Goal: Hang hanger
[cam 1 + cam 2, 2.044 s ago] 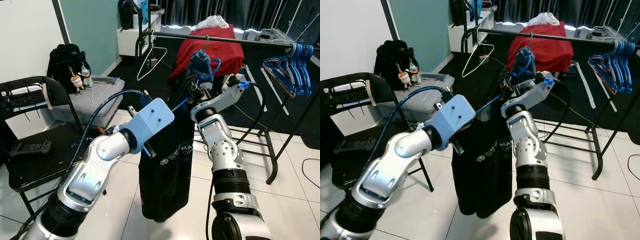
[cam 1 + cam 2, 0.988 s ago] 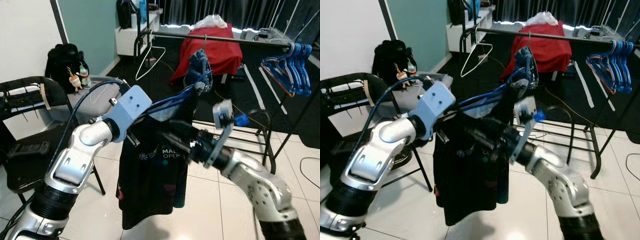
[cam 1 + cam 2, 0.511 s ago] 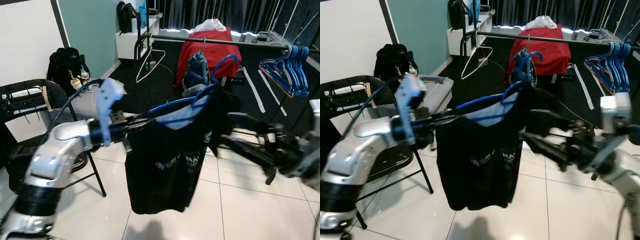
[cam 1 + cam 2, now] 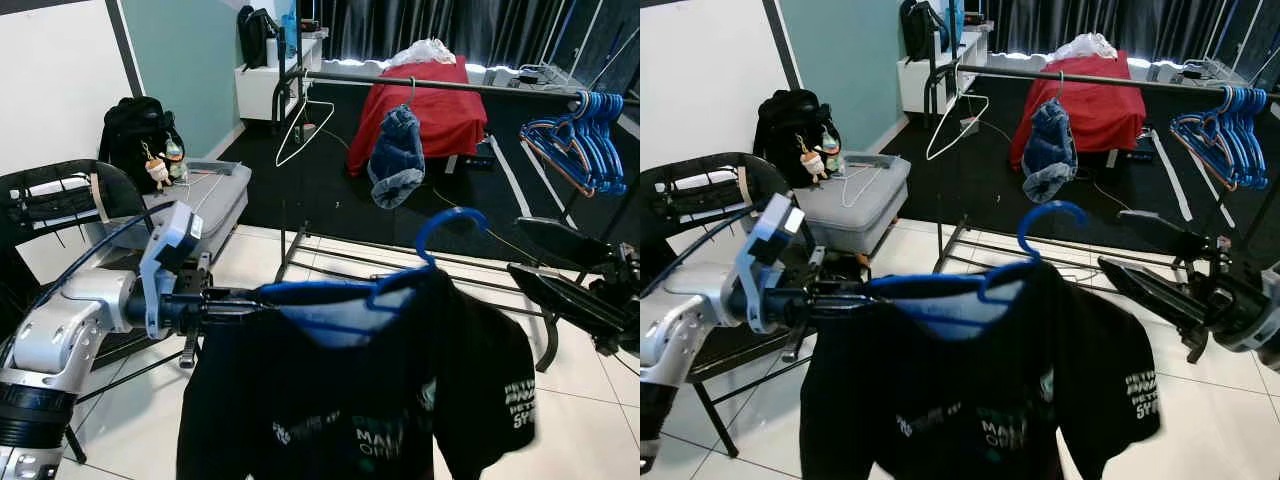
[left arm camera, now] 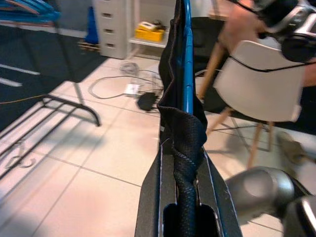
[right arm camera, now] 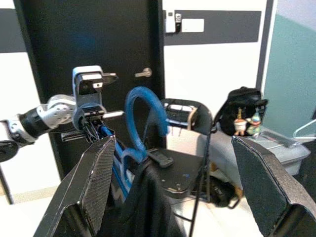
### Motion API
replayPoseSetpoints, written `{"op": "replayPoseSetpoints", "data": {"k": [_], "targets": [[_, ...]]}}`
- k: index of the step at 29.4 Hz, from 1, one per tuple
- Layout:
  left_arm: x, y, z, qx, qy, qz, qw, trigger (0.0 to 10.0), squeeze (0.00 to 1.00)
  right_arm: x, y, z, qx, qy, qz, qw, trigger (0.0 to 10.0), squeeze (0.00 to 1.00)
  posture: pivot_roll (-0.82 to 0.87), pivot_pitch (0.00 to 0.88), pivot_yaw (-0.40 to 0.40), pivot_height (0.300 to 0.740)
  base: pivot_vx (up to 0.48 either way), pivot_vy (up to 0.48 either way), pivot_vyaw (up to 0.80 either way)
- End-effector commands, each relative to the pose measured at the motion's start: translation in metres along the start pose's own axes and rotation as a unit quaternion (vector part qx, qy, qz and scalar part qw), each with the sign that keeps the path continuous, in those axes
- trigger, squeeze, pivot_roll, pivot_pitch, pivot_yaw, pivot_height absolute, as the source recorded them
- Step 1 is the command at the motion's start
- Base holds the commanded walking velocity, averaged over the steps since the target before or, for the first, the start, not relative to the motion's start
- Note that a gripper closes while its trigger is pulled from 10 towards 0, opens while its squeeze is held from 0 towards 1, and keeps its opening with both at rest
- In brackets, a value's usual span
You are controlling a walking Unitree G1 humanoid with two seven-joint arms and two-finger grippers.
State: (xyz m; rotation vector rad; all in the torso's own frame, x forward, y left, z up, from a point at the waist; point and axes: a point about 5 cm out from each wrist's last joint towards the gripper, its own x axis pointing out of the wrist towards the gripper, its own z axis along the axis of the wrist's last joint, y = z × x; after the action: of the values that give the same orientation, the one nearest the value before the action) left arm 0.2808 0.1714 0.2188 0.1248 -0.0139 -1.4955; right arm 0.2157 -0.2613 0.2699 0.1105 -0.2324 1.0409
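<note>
The left gripper (image 4: pixel 235 298) is clamped on one end of the blue hanger (image 4: pixel 400 275), pinching the shoulder of the black T-shirt (image 4: pixel 360 400) along with it; the left wrist view shows cloth bunched between the closed fingers. Holding it by the arm end leaves the hook (image 4: pixel 447 225) free and upright, which is probably the point, since the hook must go over the rail (image 4: pixel 450 84) of the clothes rack, well beyond the shirt. The right gripper (image 4: pixel 1160 270) hangs near the shirt's other shoulder with its 2 fingers spread wide and nothing between them, looking back at the hook.

2 seconds ago both arms were crowded at the hanger's neck, close to the denim piece (image 4: pixel 397 155) on the rail. Since then the right gripper has let go and swung out, and the left arm has carried the shirt sideways, so it now spreads flat across the view
</note>
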Motion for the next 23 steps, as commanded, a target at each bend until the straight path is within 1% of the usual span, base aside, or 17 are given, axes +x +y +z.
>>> {"op": "replayPoseSetpoints", "data": {"k": [1,2,4,5,7,10,15,16,17,19,20,23], "targets": [[0.001,-0.003,0.006,0.018,0.000,-0.021,1.000,0.0,0.00,0.006,0.004,0.001,0.006,0.005,0.026,1.000,10.0,0.00,-0.11,0.000,0.010,0.736,0.000,0.000,0.00],[0.001,-0.003,0.006,0.018,0.000,-0.021,1.000,0.0,0.00,0.006,0.004,0.001,0.006,0.005,0.026,1.000,10.0,0.00,-0.11,0.000,0.010,0.736,0.000,0.000,0.00],[0.005,-0.005,0.008,0.022,0.000,-0.046,0.999,0.0,0.00,0.015,0.008,-0.005,0.025,0.012,0.063,0.998,10.0,0.00,-0.11,0.000,0.006,0.736,0.000,0.000,0.00],[0.005,-0.005,0.008,0.022,0.000,-0.046,0.999,0.0,0.00,0.015,0.008,-0.005,0.025,0.012,0.063,0.998,10.0,0.00,-0.11,0.000,0.006,0.736,0.000,0.000,0.00],[0.010,-0.008,0.012,0.029,-0.002,-0.071,0.997,0.0,0.00,0.022,0.012,-0.008,0.048,0.011,0.100,0.994,10.0,0.00,-0.11,0.000,0.000,0.736,0.000,0.000,0.00],[0.013,-0.010,0.014,0.034,-0.004,-0.088,0.996,0.0,0.00,0.025,0.012,-0.011,0.060,0.014,0.116,0.991,10.0,0.00,-0.11,0.000,-0.004,0.736,0.000,0.000,0.00],[0.016,-0.012,0.015,0.037,-0.006,-0.097,0.995,0.0,0.00,0.029,0.012,-0.012,0.066,0.015,0.125,0.990,10.0,0.00,-0.10,0.000,-0.006,0.736,0.000,0.000,0.00],[0.018,-0.013,0.014,0.038,-0.005,-0.101,0.994,0.0,0.00,0.032,0.013,-0.014,0.070,0.016,0.132,0.989,10.0,0.00,-0.11,0.000,-0.007,0.736,0.000,0.000,0.00],[0.018,-0.013,0.014,0.038,-0.005,-0.101,0.994,0.0,0.00,0.032,0.013,-0.014,0.070,0.016,0.132,0.989,10.0,0.00,-0.11,0.000,-0.007,0.736,0.000,0.000,0.00],[0.024,-0.014,0.013,0.038,-0.002,-0.109,0.993,0.0,0.00,0.039,0.017,-0.018,0.081,0.019,0.153,0.985,10.0,0.00,-0.11,0.000,-0.007,0.736,0.000,0.000,0.00],[0.024,-0.014,0.013,0.038,-0.002,-0.109,0.993,0.0,0.00,0.039,0.017,-0.018,0.081,0.019,0.153,0.985,10.0,0.00,-0.11,0.000,-0.007,0.736,0.000,0.000,0.00],[0.031,-0.013,0.012,0.039,-0.001,-0.110,0.993,0.0,0.00,0.046,0.022,-0.020,0.091,0.022,0.183,0.979,10.0,0.00,-0.10,0.000,-0.007,0.736,0.000,0.000,0.00]]}}
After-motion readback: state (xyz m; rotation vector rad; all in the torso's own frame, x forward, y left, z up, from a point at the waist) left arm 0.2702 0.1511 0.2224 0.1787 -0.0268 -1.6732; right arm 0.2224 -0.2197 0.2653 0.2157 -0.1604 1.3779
